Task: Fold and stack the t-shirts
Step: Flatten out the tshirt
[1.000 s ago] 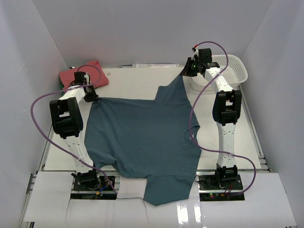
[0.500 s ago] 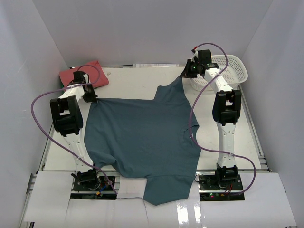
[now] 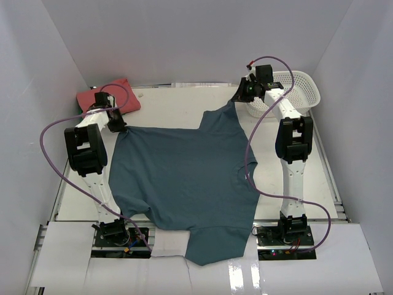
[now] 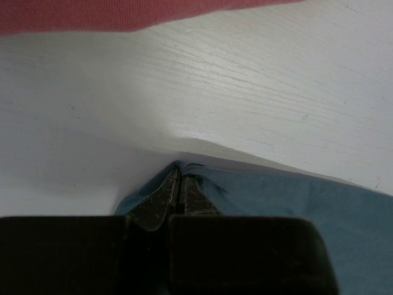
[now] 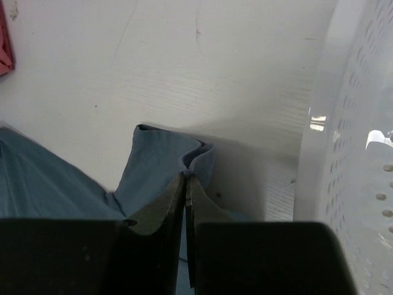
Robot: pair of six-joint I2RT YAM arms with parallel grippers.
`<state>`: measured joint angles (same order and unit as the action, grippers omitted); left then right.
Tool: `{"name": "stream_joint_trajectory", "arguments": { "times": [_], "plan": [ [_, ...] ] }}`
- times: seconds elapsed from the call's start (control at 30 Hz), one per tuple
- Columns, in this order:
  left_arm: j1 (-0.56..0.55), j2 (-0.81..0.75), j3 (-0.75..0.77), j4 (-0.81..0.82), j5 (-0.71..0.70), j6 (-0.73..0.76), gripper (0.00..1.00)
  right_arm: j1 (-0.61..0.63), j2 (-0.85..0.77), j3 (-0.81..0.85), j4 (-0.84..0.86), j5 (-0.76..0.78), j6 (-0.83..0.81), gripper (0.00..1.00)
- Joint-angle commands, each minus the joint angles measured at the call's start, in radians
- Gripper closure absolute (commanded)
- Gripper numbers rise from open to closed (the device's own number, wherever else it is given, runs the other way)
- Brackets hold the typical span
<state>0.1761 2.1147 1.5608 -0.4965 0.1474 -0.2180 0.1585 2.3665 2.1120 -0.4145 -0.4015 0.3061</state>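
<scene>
— Where's the dark teal-blue cotton t-shirt [image 3: 184,178]?
— Spread across the white tabletop [image 3: 178,107]. My left gripper [image 3: 119,128] pinches its ten-o'clock corner, my right gripper [image 3: 241,95] its one-o'clock tip (beside the white lattice basket [image 3: 310,86]). The coral-red t-shirt [image 3: 86,98] lies at eleven.

Left arm [image 3: 86,150]: rises from the near-left base and reaches toward the far left, with the wrist bent down.
Left gripper [image 3: 118,126]: low at the table, fingers [image 4: 158,201] pressed together and pinching an edge of the teal t-shirt [image 3: 184,178].
Right arm [image 3: 293,138]: extended from the near-right base to the far right, with the wrist turned left.
Right gripper [image 3: 241,93]: fingers [image 5: 161,209] closed tight on a fold of the same shirt.
</scene>
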Motion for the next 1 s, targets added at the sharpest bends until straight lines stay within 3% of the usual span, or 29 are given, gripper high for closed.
{"name": "stream_joint_trajectory", "arguments": {
  "times": [0.0, 0.3, 0.97],
  "plan": [
    [0.008, -0.078, 0.022, 0.006, 0.055, -0.003, 1.00, 0.006, -0.099, 0.002, 0.036, -0.028, -0.005, 0.92],
    [0.008, -0.033, 0.080, -0.020, 0.092, -0.012, 1.00, -0.007, -0.007, 0.204, -0.026, -0.040, 0.011, 0.92],
    [0.007, 0.149, 0.231, -0.056, 0.086, -0.038, 1.00, -0.034, 0.108, 0.210, 0.209, -0.062, 0.114, 0.92]
  ]
}}
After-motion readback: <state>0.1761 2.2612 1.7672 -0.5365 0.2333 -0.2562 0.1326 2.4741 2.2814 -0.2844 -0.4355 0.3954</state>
